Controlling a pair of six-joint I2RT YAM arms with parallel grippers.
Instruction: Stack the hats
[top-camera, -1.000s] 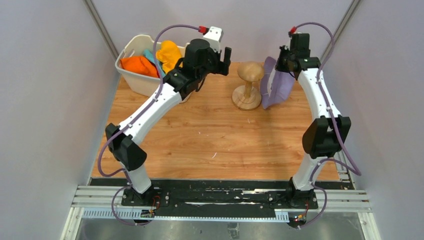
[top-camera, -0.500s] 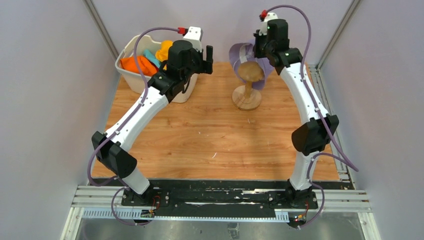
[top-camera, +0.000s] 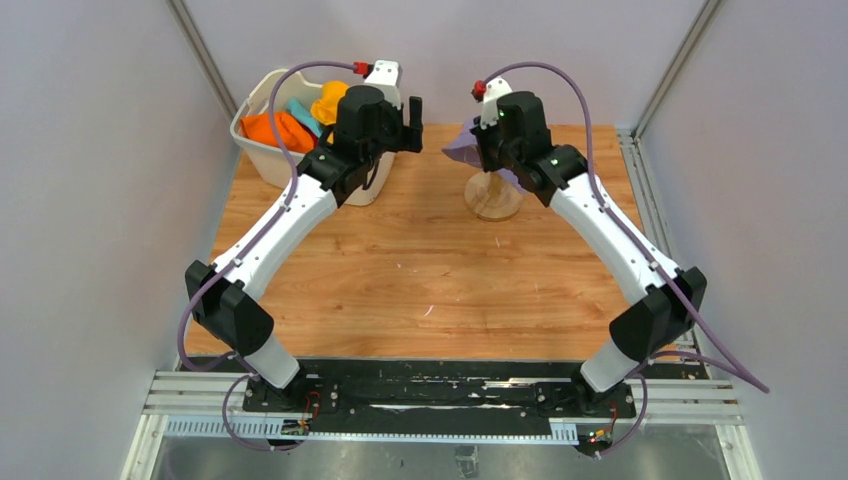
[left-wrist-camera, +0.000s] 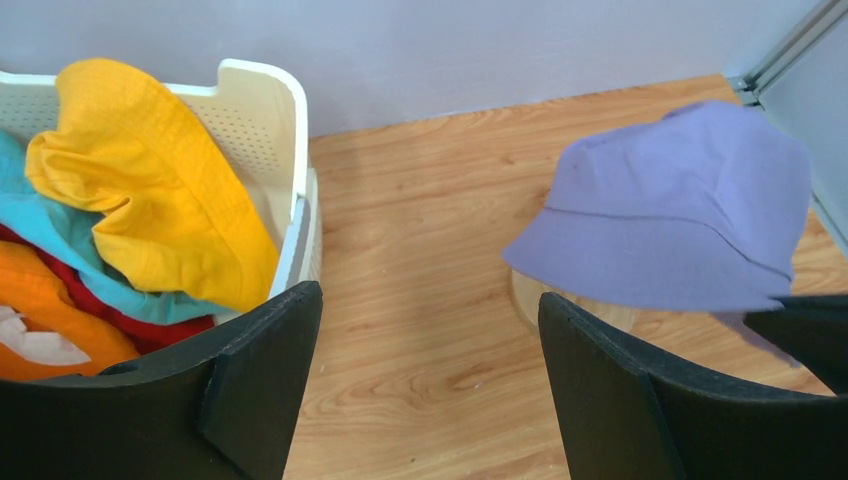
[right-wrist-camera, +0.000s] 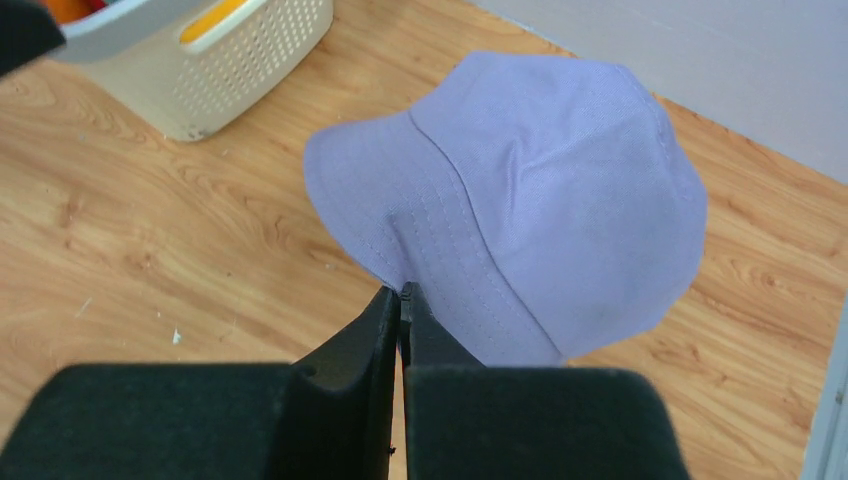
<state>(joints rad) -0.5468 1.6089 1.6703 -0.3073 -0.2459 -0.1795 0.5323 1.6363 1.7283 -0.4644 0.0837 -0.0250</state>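
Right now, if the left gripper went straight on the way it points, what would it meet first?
Likely the back wall: the open left gripper aims between the white basket and lavender hat.

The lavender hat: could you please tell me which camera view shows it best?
The right wrist view: the lavender hat fills the frame, crown and brim, with the right gripper shut on its brim. The left wrist view shows it side-on, smaller in frame. The top view shows only a sliver beside the right arm.
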